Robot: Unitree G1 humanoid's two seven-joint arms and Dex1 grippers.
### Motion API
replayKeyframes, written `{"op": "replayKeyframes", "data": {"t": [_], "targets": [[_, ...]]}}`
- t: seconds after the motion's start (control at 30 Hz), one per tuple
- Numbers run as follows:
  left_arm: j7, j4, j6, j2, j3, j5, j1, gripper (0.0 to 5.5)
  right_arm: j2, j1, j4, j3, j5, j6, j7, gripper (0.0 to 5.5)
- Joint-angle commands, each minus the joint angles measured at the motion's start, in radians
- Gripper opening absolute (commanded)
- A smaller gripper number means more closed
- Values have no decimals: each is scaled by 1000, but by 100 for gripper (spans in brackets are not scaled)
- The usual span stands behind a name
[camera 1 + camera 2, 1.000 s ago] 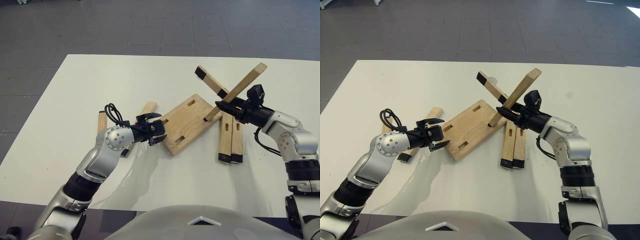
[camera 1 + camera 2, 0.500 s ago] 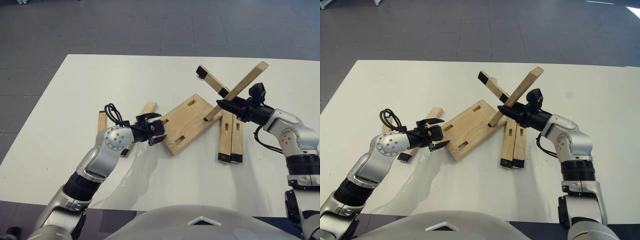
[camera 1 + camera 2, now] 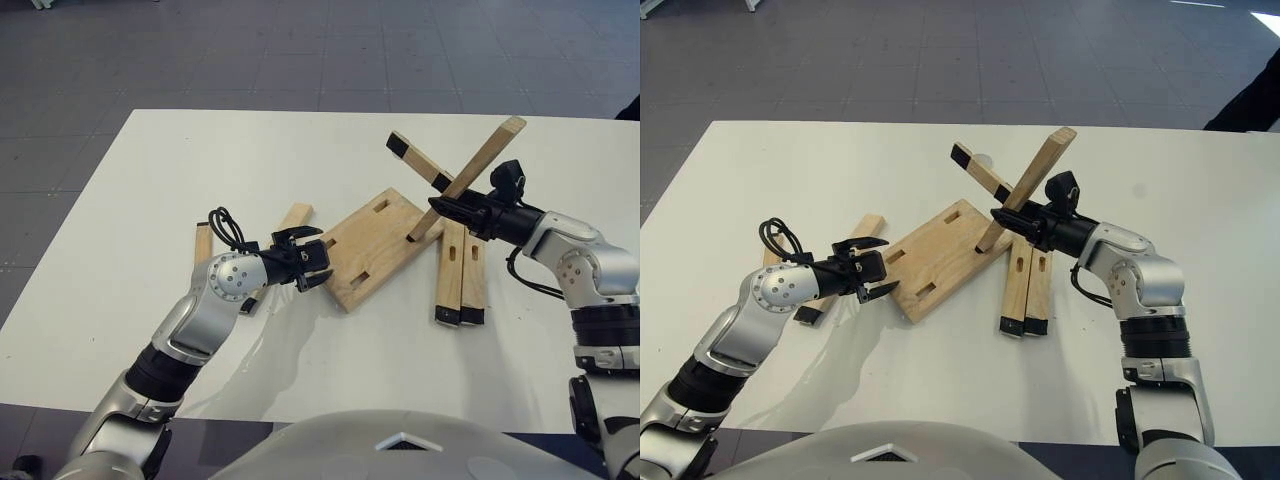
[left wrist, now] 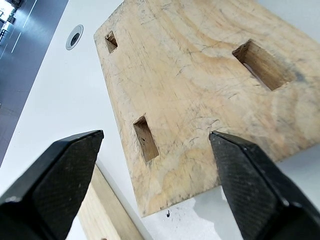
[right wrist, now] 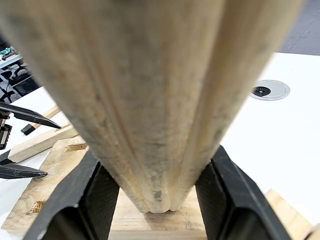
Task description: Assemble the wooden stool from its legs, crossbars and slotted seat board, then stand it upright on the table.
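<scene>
While the right gripper (image 3: 447, 207) is clamped around a tilted leg (image 3: 485, 160), whose lower end sits at the three o'clock corner of the seat board (image 3: 372, 252), the left gripper (image 3: 318, 256) gapes wide and empty at the board's nine o'clock edge. Two more legs (image 3: 460, 275) lie flat on the table (image 3: 150, 180) at its four o'clock.

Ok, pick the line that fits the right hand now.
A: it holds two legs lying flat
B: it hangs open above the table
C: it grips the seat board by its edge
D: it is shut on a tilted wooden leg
D: the right hand is clamped on the leg, which leans with its lower end at the seat board.
</scene>
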Motion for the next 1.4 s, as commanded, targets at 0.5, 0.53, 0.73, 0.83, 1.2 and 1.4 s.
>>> {"op": "replayKeyframes", "data": {"t": [0.5,0.53,0.73,0.83,1.2,1.4], "targets": [[-13,10,10,11,-22,4,23,394,-39,143,-278,-30,-5,327,-111,429],[-12,8,11,11,-22,4,26,394,-53,161,-296,-39,-9,335,-118,429],[-13,4,21,7,-24,2,24,394,-136,213,-336,-238,12,378,-166,429],[-15,0,23,11,-21,0,24,394,-125,98,-347,-454,77,376,-257,429],[-16,12,11,16,-25,1,19,394,102,-374,-278,-413,228,369,-501,429],[-12,12,4,16,-23,3,25,394,116,-420,-235,-363,218,351,-498,429]]}}
